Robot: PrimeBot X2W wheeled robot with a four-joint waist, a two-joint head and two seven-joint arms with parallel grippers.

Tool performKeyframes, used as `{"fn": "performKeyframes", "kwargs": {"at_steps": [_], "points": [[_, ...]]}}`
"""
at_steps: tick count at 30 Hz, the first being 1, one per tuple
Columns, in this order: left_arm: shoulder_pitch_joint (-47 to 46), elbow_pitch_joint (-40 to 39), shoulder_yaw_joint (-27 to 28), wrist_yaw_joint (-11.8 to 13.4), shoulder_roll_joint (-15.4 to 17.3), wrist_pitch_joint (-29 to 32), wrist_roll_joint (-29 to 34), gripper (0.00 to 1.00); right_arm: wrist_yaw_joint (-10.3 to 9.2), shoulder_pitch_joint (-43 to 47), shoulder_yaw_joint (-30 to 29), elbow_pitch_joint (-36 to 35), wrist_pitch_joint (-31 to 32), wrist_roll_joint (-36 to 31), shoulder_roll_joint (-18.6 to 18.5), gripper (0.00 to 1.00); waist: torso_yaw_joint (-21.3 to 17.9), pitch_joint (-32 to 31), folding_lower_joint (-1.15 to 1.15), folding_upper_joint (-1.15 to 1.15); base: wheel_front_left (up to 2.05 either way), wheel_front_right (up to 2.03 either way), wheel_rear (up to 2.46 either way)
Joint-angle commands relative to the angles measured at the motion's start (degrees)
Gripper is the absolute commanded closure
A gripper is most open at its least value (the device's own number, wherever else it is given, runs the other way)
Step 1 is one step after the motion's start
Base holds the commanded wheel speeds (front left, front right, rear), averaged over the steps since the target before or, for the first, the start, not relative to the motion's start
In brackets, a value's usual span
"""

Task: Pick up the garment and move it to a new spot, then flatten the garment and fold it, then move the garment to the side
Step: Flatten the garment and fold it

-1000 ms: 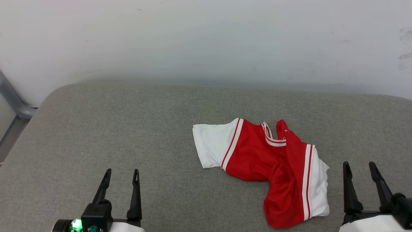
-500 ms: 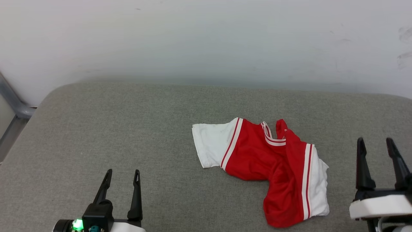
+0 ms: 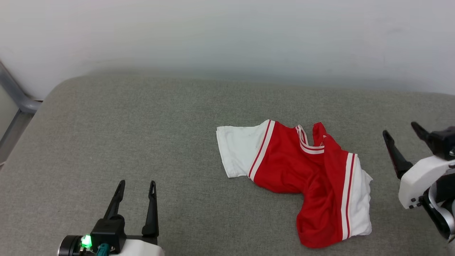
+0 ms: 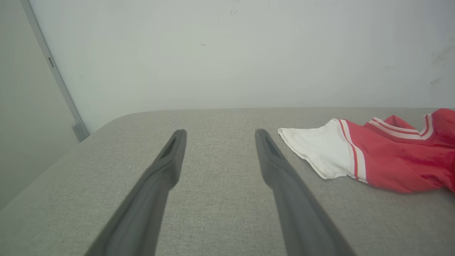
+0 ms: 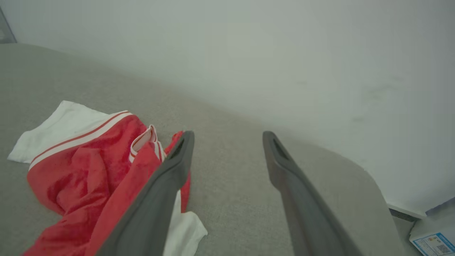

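Item: bright red fabric jersey shirt with white short sleeves and striped trim [image 3: 302, 170] — crumpled and twisted, right of centre on grey fabric-covered table [image 3: 142, 124].
Left tool [image 3: 137, 183]: spread wide, empty, well apart from shirt.
Right tool [image 3: 399, 128]: spread wide, empty, tilted, near the shirt's right edge.
Risks: pinching one layer only and dragging cloth into a tighter twist; snagging table cover with fingertips; lifting by a sleeve — likely leaves body bunched and harder to flatten.

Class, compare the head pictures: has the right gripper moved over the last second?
Yes. Against the garment, the right gripper has moved forward: its tips, earlier beside the sleeve, now level with the collar.
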Motion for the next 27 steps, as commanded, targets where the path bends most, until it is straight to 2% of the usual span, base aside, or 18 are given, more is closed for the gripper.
{"fn": "performKeyframes", "kwargs": {"at_steps": [1,9,13,20,27], "points": [[-1.13,-0.24,0.26,-0.30,-0.11,-0.15,0.30,0.00,-0.06,-1.51,2.44,0.48,4.00,2.64,-2.70,0.00,0.23,1.22,0.00,0.00,0.00,0.00,0.00],[-3.96,-0.69,-0.13,-0.80,-0.45,-0.15,0.49,0.00,-0.06,-4.33,14.25,0.72,23.38,15.42,-13.57,0.00,1.62,5.50,0.00,0.00,0.00,0.00,0.00],[-5.64,-1.01,-0.24,-1.01,-0.60,-0.15,0.27,0.00,-0.06,-6.20,18.21,1.31,29.34,19.52,-16.16,0.00,2.61,8.23,0.00,0.00,0.00,0.00,0.00],[-8.29,-1.14,-1.43,-0.78,-0.88,-0.15,-0.02,0.00,-0.06,-9.73,24.38,5.53,34.11,22.13,-18.02,0.00,4.47,12.24,0.00,0.00,0.00,0.00,0.00],[-8.76,-0.60,-1.24,-0.46,-1.00,-0.15,-0.27,0.00,0.05,-8.18,32.76,11.64,35.48,25.30,-17.26,0.00,5.06,13.04,0.00,0.00,0.00,0.00,0.00]]}}
